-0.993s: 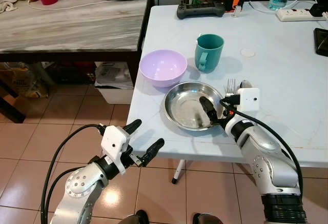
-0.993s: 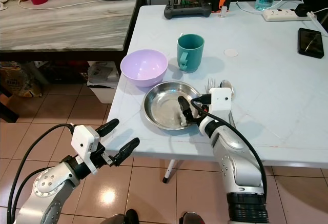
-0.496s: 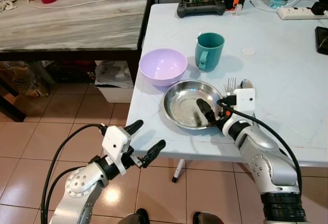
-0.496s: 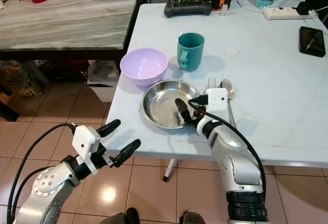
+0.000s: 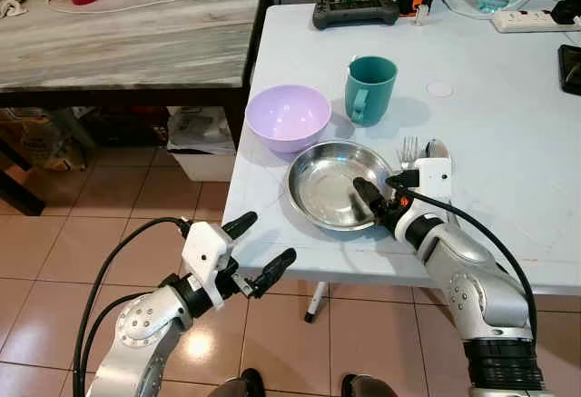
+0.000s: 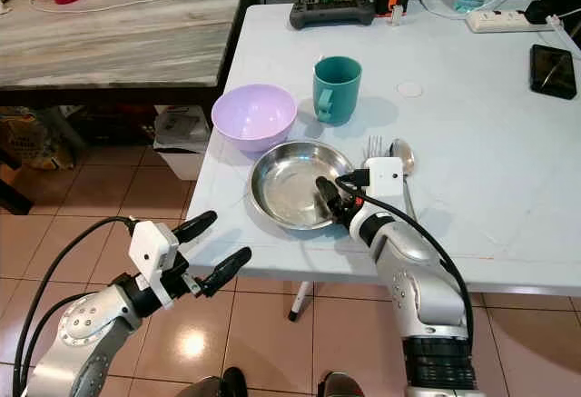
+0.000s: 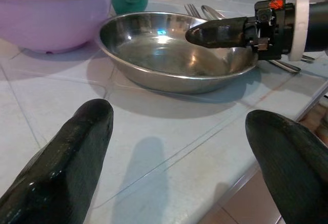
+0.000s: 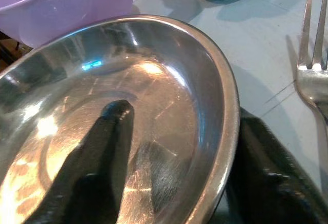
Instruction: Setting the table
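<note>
The left gripper (image 5: 257,253) is held low over the near left corner of the table (image 5: 508,106), with its fingers spread and nothing between them. On the table's left side a purple bowl (image 5: 289,117) is seen, and just right of it, a little farther, a teal mug (image 5: 370,90). Near of these two, close to the near edge, the steel plate (image 5: 331,186) is set. Its right rim is straddled by the right gripper (image 5: 377,206): one finger lies inside the dish, the other outside under the rim, so the rim is between them, not yet pinched. Right of the plate a fork (image 5: 408,151) and a spoon (image 5: 437,150) lie side by side, partly hidden by the wrist.

The plate is judged stiff, light and unbreakable, but smooth and slippery; a hold on the thin rim is likely to let it tilt or slide, so a firm pinch and a level, low carry are advised.
</note>
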{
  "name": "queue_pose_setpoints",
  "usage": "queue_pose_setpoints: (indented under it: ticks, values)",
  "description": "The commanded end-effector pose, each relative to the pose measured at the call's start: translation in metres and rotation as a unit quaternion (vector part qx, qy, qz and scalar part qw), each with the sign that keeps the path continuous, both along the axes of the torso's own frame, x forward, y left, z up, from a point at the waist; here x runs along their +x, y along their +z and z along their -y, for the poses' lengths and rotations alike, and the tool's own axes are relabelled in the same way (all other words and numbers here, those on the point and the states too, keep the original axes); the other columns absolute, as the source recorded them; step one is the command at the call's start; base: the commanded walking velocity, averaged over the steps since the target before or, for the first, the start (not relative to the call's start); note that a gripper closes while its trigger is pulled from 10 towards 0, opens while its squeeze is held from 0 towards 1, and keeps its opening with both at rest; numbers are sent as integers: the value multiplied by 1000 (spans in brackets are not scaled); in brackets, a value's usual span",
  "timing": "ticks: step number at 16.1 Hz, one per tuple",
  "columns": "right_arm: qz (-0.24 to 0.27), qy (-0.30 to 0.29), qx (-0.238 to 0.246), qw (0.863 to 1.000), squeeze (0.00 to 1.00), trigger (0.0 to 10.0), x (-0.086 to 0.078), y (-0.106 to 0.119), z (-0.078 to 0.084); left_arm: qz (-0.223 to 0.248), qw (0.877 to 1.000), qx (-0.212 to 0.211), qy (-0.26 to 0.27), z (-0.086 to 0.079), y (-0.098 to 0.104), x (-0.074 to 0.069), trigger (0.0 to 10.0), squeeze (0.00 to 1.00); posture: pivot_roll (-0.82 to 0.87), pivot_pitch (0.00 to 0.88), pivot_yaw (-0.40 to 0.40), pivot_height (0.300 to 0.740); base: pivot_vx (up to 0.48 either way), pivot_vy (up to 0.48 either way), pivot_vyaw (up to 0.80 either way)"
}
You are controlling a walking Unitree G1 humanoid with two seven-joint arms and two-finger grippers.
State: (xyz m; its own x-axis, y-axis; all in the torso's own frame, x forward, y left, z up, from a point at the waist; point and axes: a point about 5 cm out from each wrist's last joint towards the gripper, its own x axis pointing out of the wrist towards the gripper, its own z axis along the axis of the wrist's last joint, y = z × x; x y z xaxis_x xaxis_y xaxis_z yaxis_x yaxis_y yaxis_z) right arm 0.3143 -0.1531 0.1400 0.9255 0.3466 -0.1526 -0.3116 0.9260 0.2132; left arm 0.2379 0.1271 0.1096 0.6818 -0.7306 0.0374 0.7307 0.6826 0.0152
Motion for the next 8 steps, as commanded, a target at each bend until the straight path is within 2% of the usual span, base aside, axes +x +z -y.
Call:
queue_pose_setpoints:
  ticks: [1,8]
  values:
    - [-15,-6,-3,1000,0,0,1,-5,2,4,1000,3,-10,0,3,-2,10000,0,-174,199,79,740,0,0,0]
    - [-31,-25,22,999,0,0,1,-12,5,-1,1000,0,-16,3,-1,-7,10000,0,-176,196,80,740,0,0,0]
